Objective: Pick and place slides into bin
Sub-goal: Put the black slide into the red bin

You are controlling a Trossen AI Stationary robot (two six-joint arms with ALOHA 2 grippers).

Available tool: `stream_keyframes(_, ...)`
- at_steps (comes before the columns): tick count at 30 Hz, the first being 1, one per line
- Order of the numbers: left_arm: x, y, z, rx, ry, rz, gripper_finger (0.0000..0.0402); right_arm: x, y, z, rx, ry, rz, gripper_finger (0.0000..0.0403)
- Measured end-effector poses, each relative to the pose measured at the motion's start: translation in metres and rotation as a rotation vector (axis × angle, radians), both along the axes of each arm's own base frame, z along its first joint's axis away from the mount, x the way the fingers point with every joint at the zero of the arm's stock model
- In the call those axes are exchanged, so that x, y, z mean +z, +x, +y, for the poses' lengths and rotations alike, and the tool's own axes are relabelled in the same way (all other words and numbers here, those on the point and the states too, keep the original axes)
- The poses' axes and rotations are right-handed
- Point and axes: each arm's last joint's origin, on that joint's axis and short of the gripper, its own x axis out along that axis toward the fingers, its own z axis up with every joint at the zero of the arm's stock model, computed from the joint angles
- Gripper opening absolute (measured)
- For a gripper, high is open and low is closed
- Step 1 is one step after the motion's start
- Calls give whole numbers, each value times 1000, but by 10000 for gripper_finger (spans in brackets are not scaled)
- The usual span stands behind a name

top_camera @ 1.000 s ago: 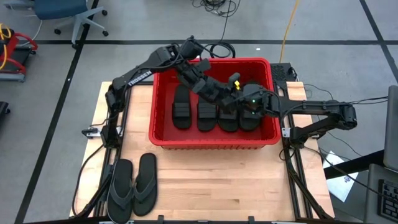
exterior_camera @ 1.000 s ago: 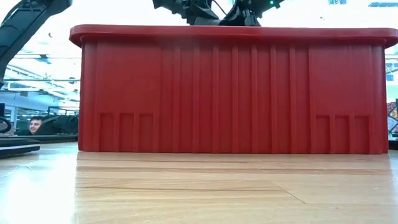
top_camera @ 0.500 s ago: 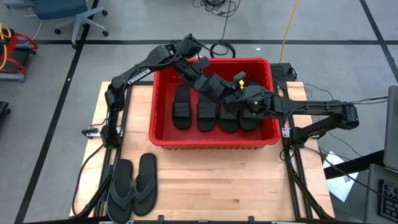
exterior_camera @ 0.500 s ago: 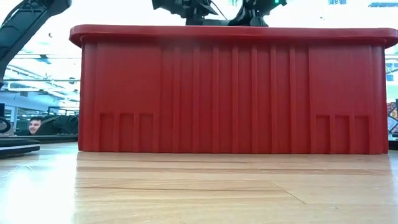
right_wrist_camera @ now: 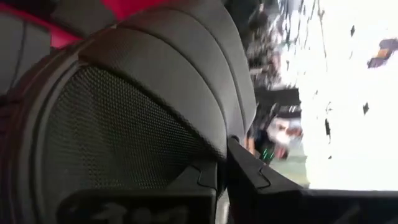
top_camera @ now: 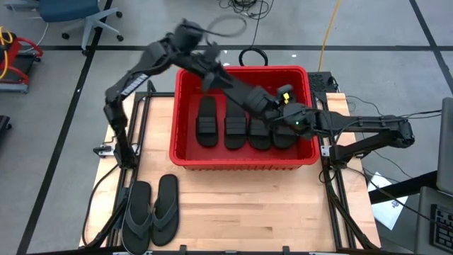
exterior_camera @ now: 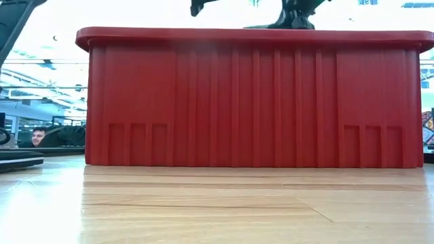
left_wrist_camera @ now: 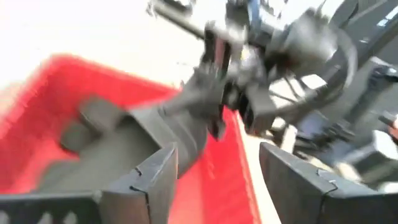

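At lower left of the high view, two flip-flops (top_camera: 151, 210) wait on the desk (top_camera: 248, 205). My left hand (top_camera: 283, 106) has risen, open and empty. My right hand (top_camera: 289, 119) grips a slide (right_wrist_camera: 124, 118) over the bin (top_camera: 185, 152); four lie inside.

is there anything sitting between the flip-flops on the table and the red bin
Nothing visible does. The two flip-flops lie on bare wood in front of the bin, toward its left corner. Only the bin's front wall has to be cleared.
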Motion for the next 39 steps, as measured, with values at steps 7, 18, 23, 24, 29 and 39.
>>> stream_keyframes(7,45,-41,-24,149,236,-123,228,-12,5,5,-220,-13,-21,1)
stream_keyframes(18,59,-65,-30,269,327,-115,228,-22,-2,32,-178,221,-139,1)
stream_keyframes(23,53,-66,-31,248,346,-60,228,-29,-7,23,-276,536,-340,1)
stream_keyframes(24,52,-66,-31,243,351,-52,228,-31,-8,22,-298,535,-337,1)
stream_keyframes(29,50,-66,-31,228,374,-34,228,-41,-2,21,-369,670,-404,1)
stream_keyframes(39,46,-69,-30,219,380,2,228,-64,3,23,-620,746,-384,1)
